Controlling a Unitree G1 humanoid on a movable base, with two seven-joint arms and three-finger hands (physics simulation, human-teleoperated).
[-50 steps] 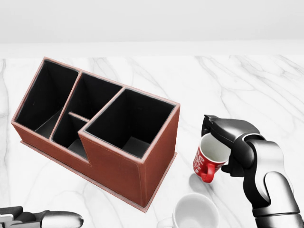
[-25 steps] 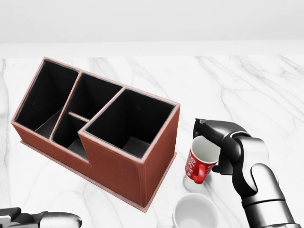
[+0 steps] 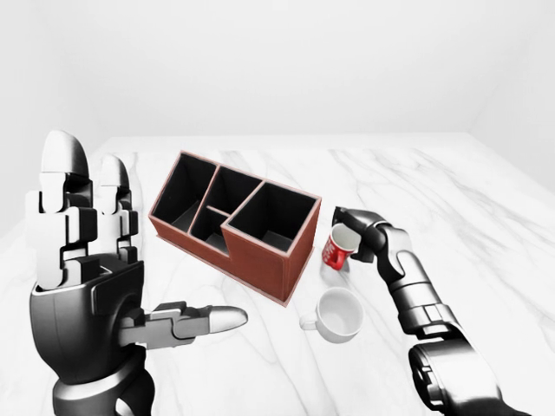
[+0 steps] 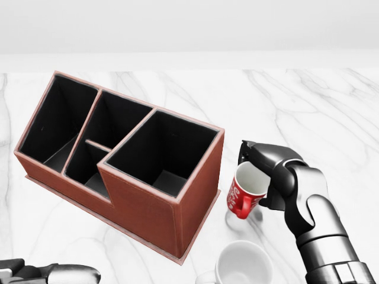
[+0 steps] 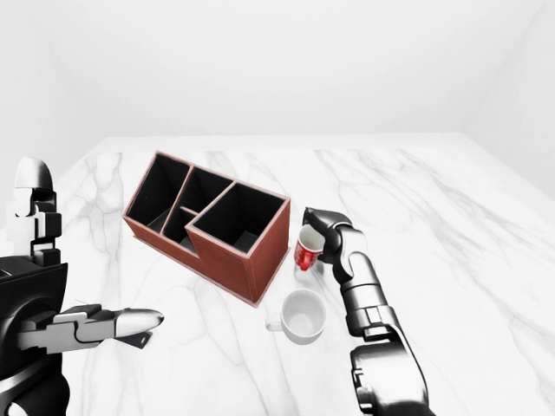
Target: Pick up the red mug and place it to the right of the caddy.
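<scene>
head view | red mug beside caddy | white cup below

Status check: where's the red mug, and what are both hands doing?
Right hand shut on red mug, tilted, just right of the caddy. Left hand open, raised, holding nothing. White mug on the table below the drop spot.

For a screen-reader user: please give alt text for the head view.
The robot's right hand holds a tilted red mug just right of a brown divided caddy on a white marble table. A white mug sits below at the bottom edge.
</scene>
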